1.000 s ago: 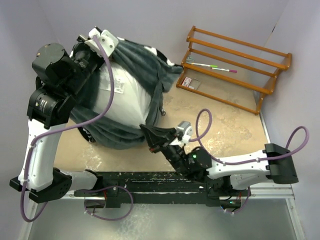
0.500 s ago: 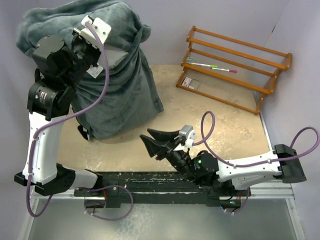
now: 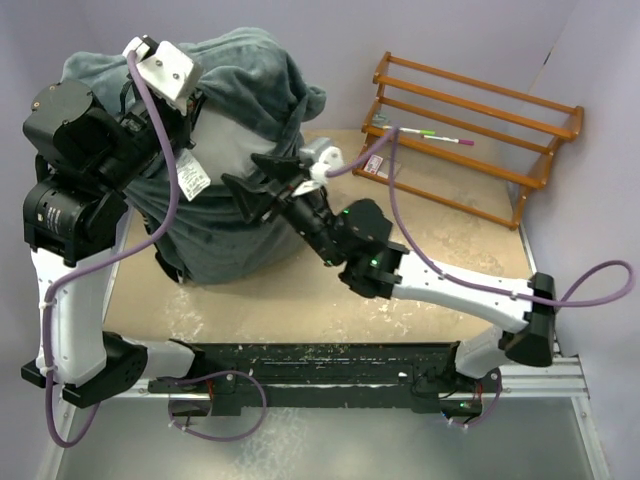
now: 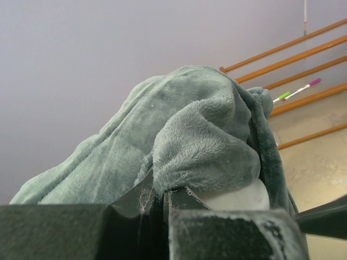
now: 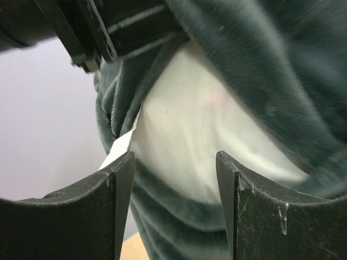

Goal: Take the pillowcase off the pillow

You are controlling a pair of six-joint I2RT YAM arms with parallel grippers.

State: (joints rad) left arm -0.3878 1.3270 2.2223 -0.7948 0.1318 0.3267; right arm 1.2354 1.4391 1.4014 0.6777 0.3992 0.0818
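The pillowcase [image 3: 250, 75], plush grey side out, hangs bunched and lifted off the table at the back left. The white pillow [image 3: 215, 140] shows through its opening, with a label [image 3: 192, 175] dangling. In the left wrist view my left gripper [image 4: 164, 197] is shut on a fold of the pillowcase [image 4: 200, 141], and a bit of pillow [image 4: 238, 196] shows below it. My right gripper [image 3: 245, 185] is open and reaches in from the right. In its own view the right gripper [image 5: 173, 162] stands just in front of the bare pillow [image 5: 190, 135], with the grey pillowcase [image 5: 271, 70] around it.
A wooden rack [image 3: 470, 130] stands at the back right with pens [image 3: 420, 132] and a small card [image 3: 380, 165] on it. Tan table [image 3: 450, 250] stretches under my right arm. Grey walls close in on the back and both sides.
My left arm has kept the pillowcase and pillow up off the table. My right gripper has opened and swung from the near edge up to the exposed pillow.
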